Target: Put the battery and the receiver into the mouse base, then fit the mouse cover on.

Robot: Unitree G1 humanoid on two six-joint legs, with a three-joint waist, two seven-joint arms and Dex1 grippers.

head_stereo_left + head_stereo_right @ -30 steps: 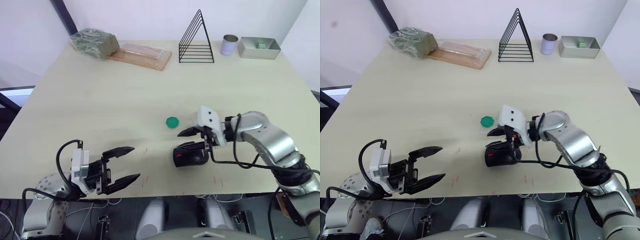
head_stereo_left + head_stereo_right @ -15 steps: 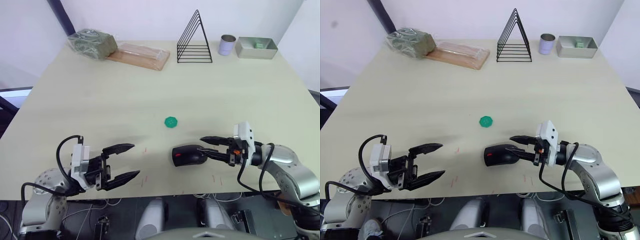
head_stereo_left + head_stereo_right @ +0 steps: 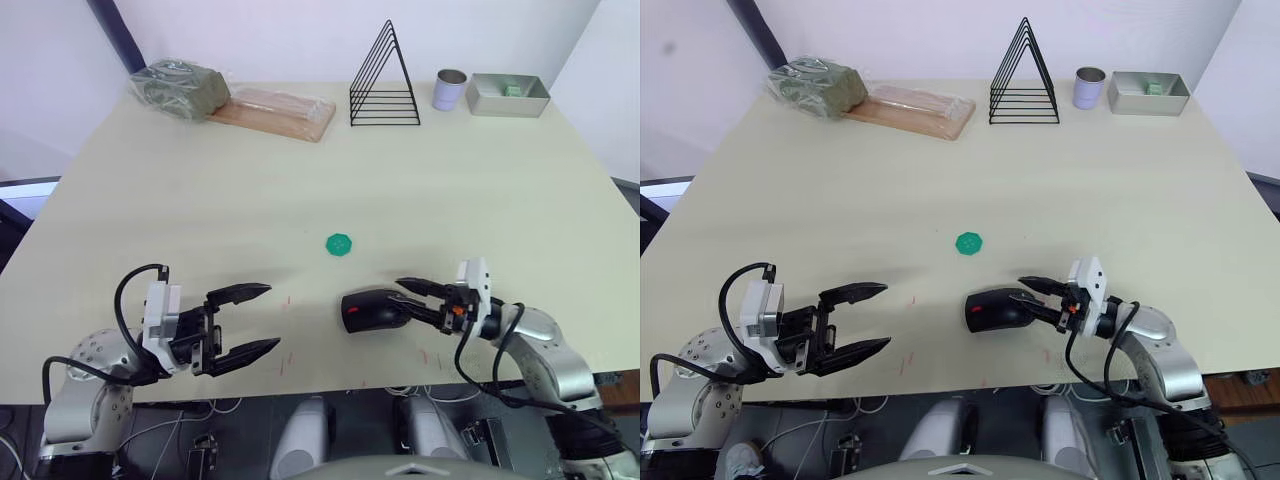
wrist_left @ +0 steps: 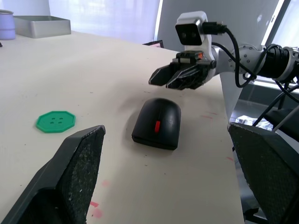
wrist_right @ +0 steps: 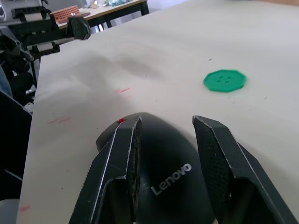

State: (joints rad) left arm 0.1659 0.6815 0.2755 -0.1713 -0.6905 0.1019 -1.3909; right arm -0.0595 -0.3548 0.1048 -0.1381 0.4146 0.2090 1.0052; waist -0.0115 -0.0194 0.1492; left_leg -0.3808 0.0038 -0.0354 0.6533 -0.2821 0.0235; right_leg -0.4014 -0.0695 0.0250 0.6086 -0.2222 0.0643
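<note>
The glossy black mouse cover (image 5: 168,177), with a pale logo, sits closed on the mouse base (image 4: 156,126), whose red wheel shows at the front. The mouse (image 3: 370,309) lies near the table's front edge, in the middle. My right gripper (image 3: 395,290) is partly shut and points at the mouse's rear end from the right, its fingers (image 5: 124,158) a little apart just over the cover. In the left wrist view there is a small gap between them and the shell. My left gripper (image 3: 272,316) is open at the front left, well away from the mouse. The battery and the receiver are hidden.
A green scalloped disc (image 3: 340,244) lies just behind the mouse. Along the far edge stand a wrapped green bundle (image 3: 180,87), a wrapped wooden board (image 3: 272,111), a black wire rack (image 3: 384,78), a small can (image 3: 449,90) and a metal tin (image 3: 508,95).
My right gripper has come off the top of the mouse and swung round to its right, low and level. The mouse stayed put. The left gripper has not moved.
</note>
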